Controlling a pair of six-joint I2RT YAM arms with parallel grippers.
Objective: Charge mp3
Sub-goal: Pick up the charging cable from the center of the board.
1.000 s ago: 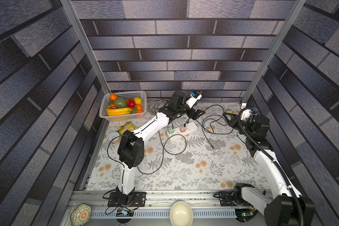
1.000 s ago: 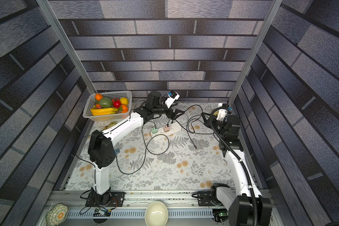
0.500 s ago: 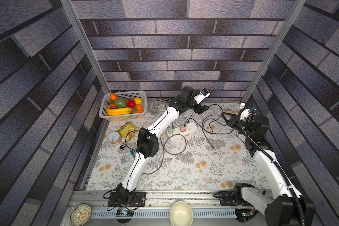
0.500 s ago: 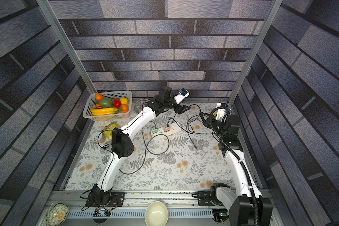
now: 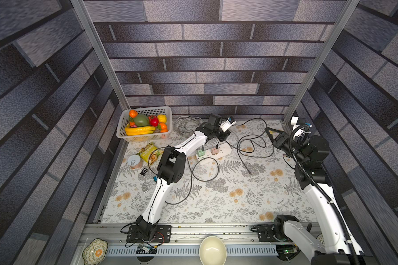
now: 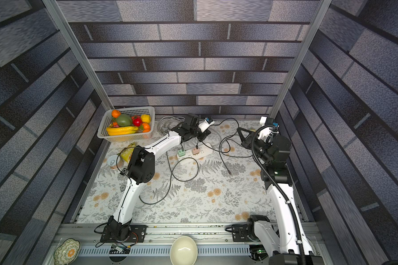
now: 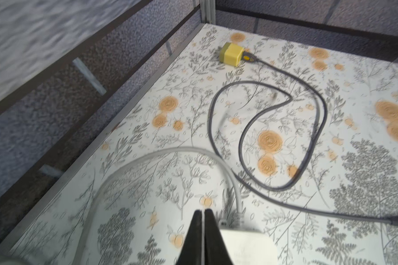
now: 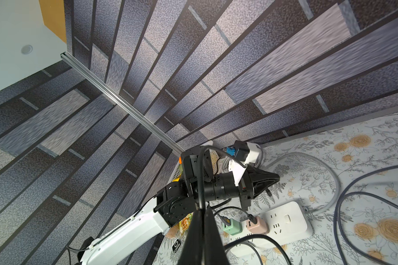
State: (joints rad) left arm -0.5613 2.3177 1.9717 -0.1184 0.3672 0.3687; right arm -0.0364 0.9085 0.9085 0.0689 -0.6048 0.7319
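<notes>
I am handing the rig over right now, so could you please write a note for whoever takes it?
Left gripper: shut, empty, by the strip's end.
Right gripper: shut on a black cable.
Black mp3 and grey mp3 lie near the table's left edge, no cable seen in either.
Done: green charger and pink charger sit in the strip.
Left: bring a plug to an mp3 and insert it.

Evenly lit from above — soft shadows.
Sharp, edges bowed, in both top views; smeared in the left wrist view, wall (image 7: 39, 75) and power strip (image 7: 246, 243) blurred.
</notes>
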